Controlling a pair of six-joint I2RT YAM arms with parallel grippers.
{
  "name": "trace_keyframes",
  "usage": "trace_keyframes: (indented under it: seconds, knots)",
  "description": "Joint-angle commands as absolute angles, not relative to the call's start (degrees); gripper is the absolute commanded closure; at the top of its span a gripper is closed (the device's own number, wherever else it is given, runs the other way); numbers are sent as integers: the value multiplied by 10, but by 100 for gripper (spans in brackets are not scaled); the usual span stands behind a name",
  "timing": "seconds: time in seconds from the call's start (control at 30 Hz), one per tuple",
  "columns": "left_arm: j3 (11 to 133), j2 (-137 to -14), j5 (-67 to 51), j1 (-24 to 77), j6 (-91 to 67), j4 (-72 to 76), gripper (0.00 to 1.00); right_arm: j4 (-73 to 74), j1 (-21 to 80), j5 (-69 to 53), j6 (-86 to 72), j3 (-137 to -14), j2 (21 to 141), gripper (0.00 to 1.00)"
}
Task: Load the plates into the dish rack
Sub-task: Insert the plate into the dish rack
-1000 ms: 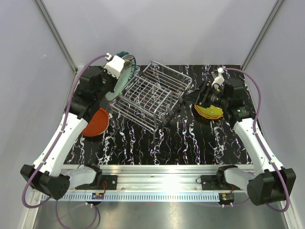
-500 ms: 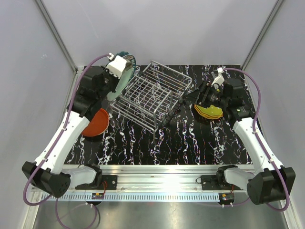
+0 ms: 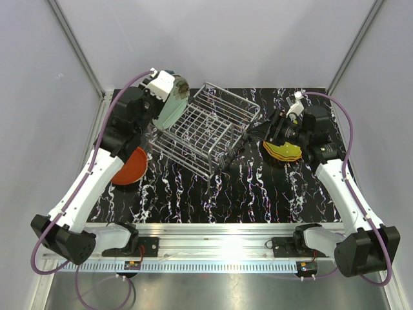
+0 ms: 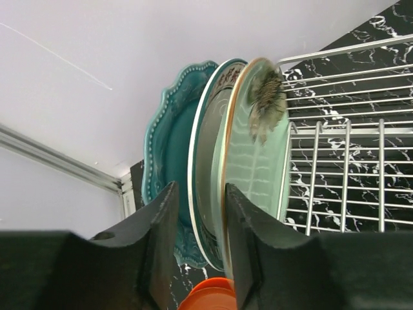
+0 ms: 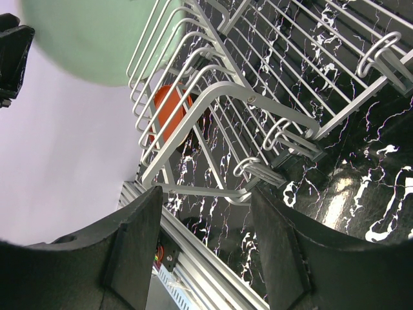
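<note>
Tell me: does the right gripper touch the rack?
Cannot tell. In the top view the right gripper sits close by the rack corner; no view shows contact or a gap plainly.

Dish rack [image 3: 206, 132] central, upright plates [image 3: 169, 108] at its left end, flat plate [image 3: 131, 166] front-left, plate stack [image 3: 284, 152] right.

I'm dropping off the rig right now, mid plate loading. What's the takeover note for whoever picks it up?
Left gripper: straddles the mint plate's rim; opening.
Right gripper: open, empty, by the yellow-green and orange stack right of the dish rack.
Plates: teal plate, cream plate and mint plate stand on edge at the rack's left end; mint plate's seating unclear. Red-orange plate lies flat near the left arm.
Done: teal and cream plates stand in the rack.
Left: let go of the mint plate, then load the rest.
</note>
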State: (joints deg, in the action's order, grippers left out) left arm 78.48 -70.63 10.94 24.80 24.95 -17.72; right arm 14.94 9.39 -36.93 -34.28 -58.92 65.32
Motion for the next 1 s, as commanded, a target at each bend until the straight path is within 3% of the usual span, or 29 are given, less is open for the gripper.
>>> trace_keyframes:
  seconds: [0.0, 0.33, 0.67, 0.97]
  knots:
    - [812, -706, 136, 251, 262, -139, 61, 140, 97, -361, -333, -604, 650, 36]
    - [813, -706, 157, 253, 268, -140, 58, 145, 97, -360, -330, -606, 644, 36]
    - [823, -687, 182, 253, 262, -139, 45, 152, 98, -360, -331, -608, 640, 35]
    - [838, -627, 209, 251, 174, -169, 11, 163, 97, -352, -330, -613, 628, 36]
